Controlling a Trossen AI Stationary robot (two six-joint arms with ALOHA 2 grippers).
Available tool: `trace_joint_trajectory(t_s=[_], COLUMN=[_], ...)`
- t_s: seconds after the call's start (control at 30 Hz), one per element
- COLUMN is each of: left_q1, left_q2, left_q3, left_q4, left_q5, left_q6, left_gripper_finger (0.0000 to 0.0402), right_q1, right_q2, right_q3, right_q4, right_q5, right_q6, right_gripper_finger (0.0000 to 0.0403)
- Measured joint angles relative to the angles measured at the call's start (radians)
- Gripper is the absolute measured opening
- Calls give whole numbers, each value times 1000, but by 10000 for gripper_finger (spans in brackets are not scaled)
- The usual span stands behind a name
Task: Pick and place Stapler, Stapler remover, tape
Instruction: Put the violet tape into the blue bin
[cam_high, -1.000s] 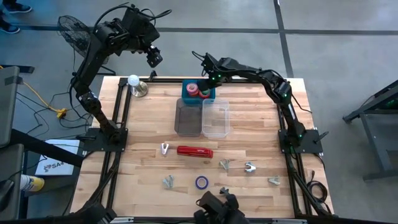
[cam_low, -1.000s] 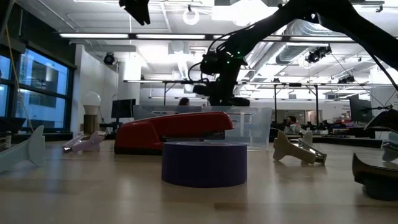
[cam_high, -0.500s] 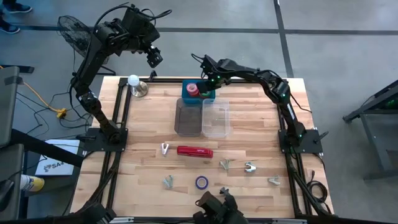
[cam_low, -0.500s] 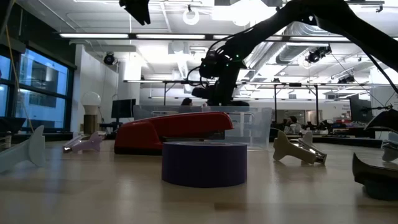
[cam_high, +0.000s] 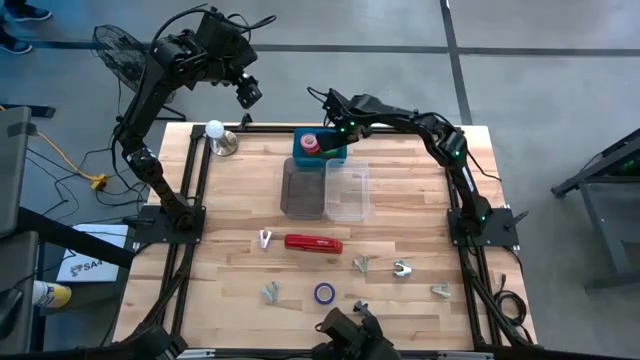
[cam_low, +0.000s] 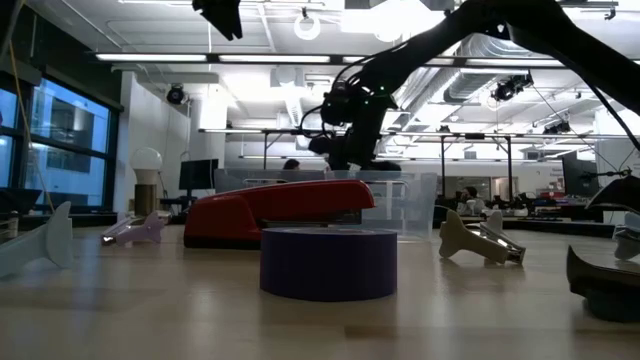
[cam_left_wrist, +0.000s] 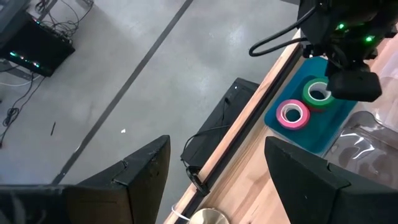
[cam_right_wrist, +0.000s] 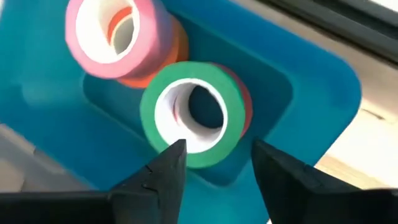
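The red stapler (cam_high: 313, 243) lies flat near the table's middle, with a purple tape roll (cam_high: 324, 293) flat nearer the front edge. Several staple removers lie around them, among them one (cam_high: 265, 239) just left of the stapler and one (cam_high: 401, 268) to its right. At the far edge, a blue tray (cam_right_wrist: 298, 81) holds a green roll (cam_right_wrist: 193, 115) and a pink roll (cam_right_wrist: 115, 34), each lying on another roll. My right gripper (cam_right_wrist: 217, 149) hangs open just over the green roll, its fingers on either side of the roll's near wall. My left gripper (cam_left_wrist: 214, 168) is open, raised beyond the table's far left corner.
A grey bin (cam_high: 303, 187) and a clear bin (cam_high: 346, 190) stand side by side just in front of the blue tray. A light bulb on a stand (cam_high: 220, 135) is at the far left. Bare wood lies around the stapler.
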Motion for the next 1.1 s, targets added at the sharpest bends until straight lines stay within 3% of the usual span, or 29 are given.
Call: trace_joint_trajectory(t_s=[0.8, 1.1], left_q1=[-3, -3], left_q2=[0, 0], left_q3=[0, 0], left_q4=[12, -21], left_q5=[11, 126], left_q6=[-49, -121], left_gripper_finger=[257, 257], right_q1=[18, 107], right_q2=[-332, -462], right_q3=[0, 0], right_q4=[-61, -73], right_q5=[-3, 97], right_q6=[-159, -301], right_gripper_finger=[177, 177])
